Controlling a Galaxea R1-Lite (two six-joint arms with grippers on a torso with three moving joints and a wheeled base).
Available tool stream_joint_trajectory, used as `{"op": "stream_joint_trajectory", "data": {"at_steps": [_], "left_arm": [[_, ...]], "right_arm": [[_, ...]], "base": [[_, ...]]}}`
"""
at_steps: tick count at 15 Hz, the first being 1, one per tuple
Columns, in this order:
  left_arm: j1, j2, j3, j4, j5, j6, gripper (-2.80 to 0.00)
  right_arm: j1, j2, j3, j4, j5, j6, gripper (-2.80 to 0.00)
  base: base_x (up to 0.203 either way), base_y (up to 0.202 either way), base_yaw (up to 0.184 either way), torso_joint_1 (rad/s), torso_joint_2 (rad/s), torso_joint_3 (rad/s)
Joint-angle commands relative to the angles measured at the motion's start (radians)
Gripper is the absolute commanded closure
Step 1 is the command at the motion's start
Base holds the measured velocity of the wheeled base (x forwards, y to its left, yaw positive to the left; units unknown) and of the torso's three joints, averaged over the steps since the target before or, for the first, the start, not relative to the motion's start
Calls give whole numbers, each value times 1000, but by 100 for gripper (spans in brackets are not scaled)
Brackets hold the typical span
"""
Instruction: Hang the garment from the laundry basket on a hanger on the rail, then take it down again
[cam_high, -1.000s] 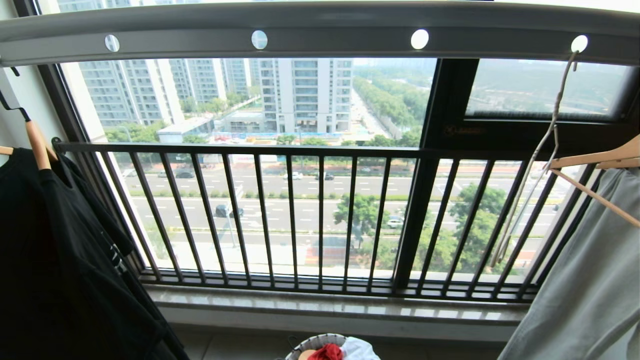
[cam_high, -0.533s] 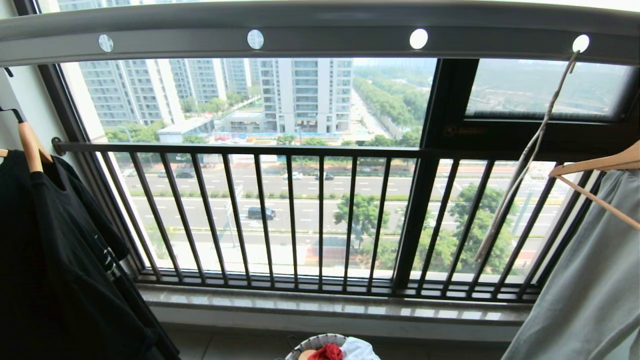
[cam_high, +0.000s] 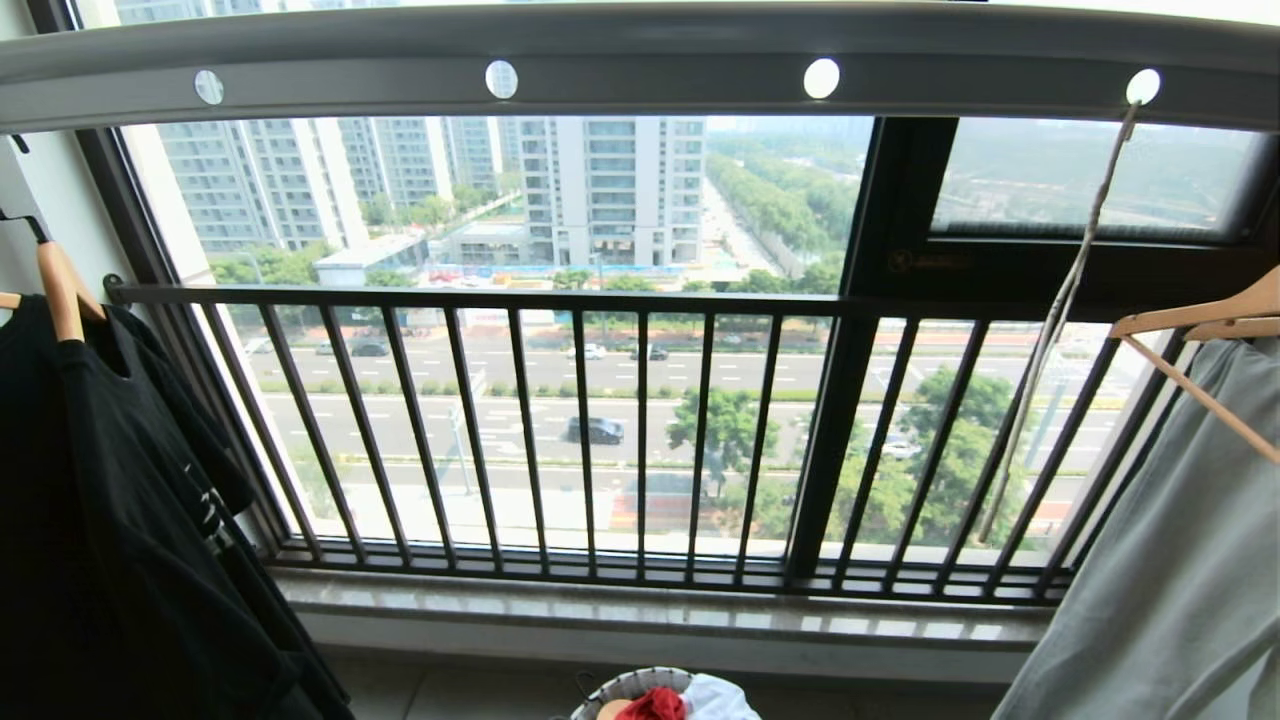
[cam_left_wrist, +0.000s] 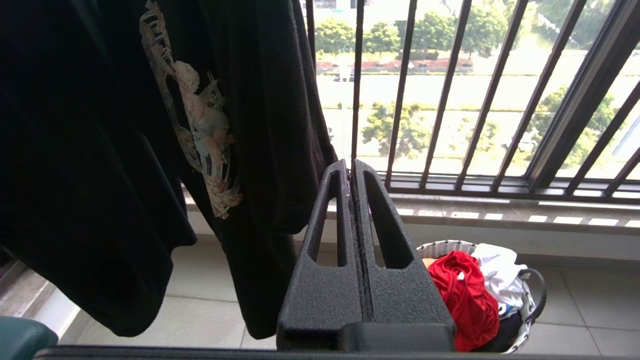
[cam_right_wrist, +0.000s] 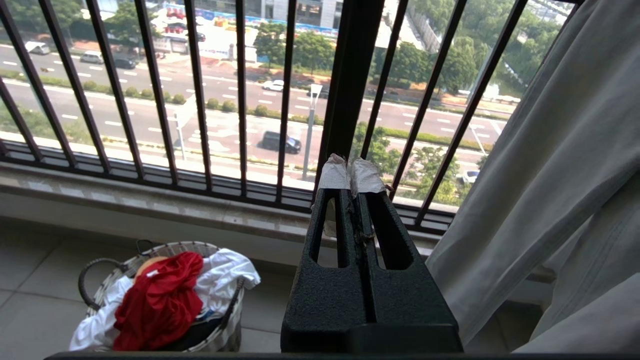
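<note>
Both tools are closed and empty: left tool (cam_left_wrist: 352, 167) beside the black shirt (cam_left_wrist: 125, 150), right tool (cam_right_wrist: 352, 172) facing the window railing (cam_right_wrist: 240, 100). The garment (cam_high: 652, 705) lies crumpled in the laundry basket (cam_high: 625, 685), bottom centre, apparently awaiting pickup. A thin cord dangles from the rail (cam_high: 640, 70), upper right. No legible writing.

Daylight floods through a tall window (cam_high: 620, 200) behind a dark barred railing (cam_high: 600, 440), showing apartment towers and a multi-lane road below. A pale stone sill (cam_high: 650, 615) runs above light floor tiles (cam_right_wrist: 30, 300).
</note>
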Motion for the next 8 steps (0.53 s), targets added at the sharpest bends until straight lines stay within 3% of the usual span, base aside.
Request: {"op": "stream_joint_trajectory", "data": {"at_steps": [1, 8], "left_arm": [[0, 0, 1, 2, 0, 0, 0], [0, 0, 1, 1, 0, 0, 0]], "right_arm": [[0, 1, 0, 1, 0, -1, 0], [0, 1, -1, 1, 0, -4, 0]], "base": [[0, 0, 0, 0, 0, 0], [0, 0, 0, 0, 0, 0]]}}
